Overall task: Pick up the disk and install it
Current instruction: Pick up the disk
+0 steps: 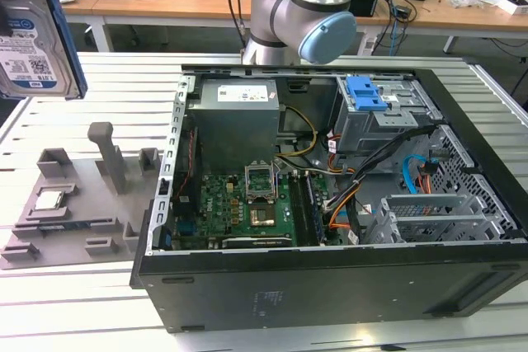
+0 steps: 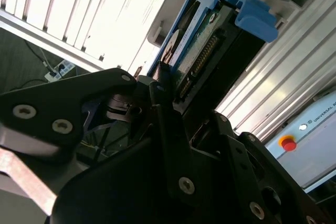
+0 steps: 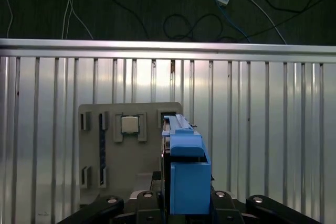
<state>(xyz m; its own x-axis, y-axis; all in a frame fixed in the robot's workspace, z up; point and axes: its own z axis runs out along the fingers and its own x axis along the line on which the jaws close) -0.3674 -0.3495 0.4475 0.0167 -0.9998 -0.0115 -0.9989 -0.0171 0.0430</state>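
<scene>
The disk (image 1: 37, 43), at the upper left of the exterior view, is held clear above the slatted table (image 1: 49, 302) and the grey parts fixture (image 1: 74, 204); it stands on edge, long axis roughly upright, label face toward the camera. In the second wrist view the gripper (image 2: 168, 83) is closed narrowly on the disk's (image 2: 210, 51) flat faces, blue carrier end outermost. The arm's joint (image 1: 301, 14) sits at top centre, behind the open computer case (image 1: 330, 286)

Raised arm (image 1: 301, 14), jaws clamped (on the disk (image 1: 33, 43))
</scene>
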